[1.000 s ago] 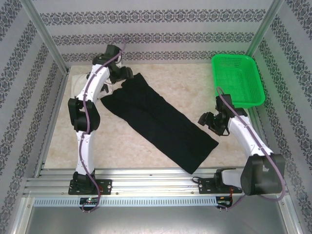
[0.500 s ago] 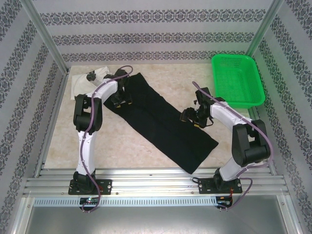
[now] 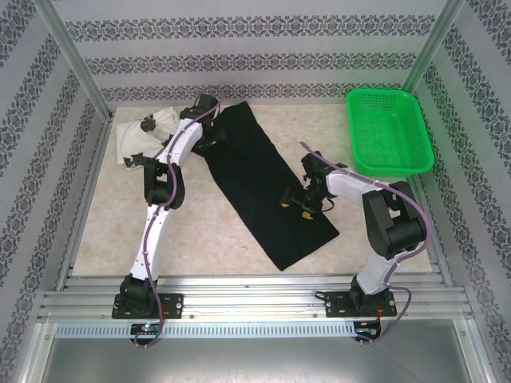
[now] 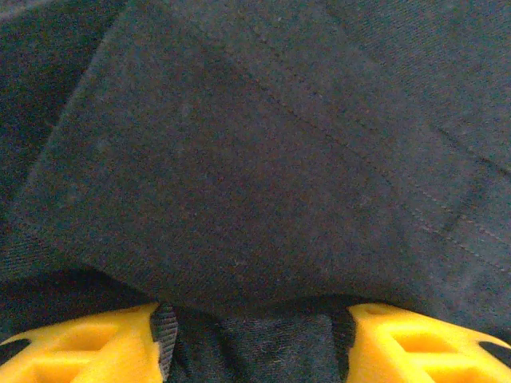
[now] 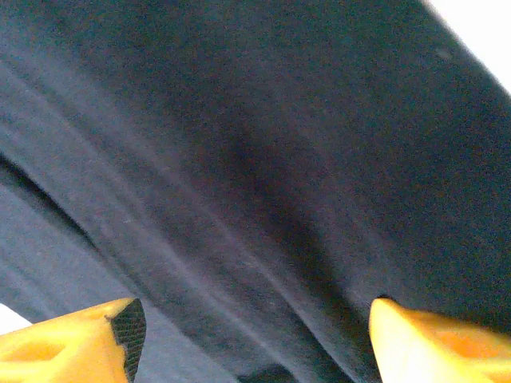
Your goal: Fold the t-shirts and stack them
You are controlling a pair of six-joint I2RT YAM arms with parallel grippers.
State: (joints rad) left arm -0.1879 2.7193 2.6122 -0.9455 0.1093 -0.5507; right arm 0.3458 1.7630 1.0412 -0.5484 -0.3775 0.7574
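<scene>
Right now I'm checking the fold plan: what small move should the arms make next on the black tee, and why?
Probably close both grippers. The left gripper and right gripper sit on the black t-shirt with jaws apart and cloth between, so nothing looks pinched for folding yet.

Lab test cell: aluminium frame (image 3: 255, 303), patterned backdrop walls (image 3: 255, 57).

Black t-shirt (image 5: 239, 159), creased in long folds, beneath right gripper (image 5: 255, 351); yellow fingertips (image 5: 72, 343) stood wide apart; pale table (image 5: 483, 24) at the corner.
</scene>
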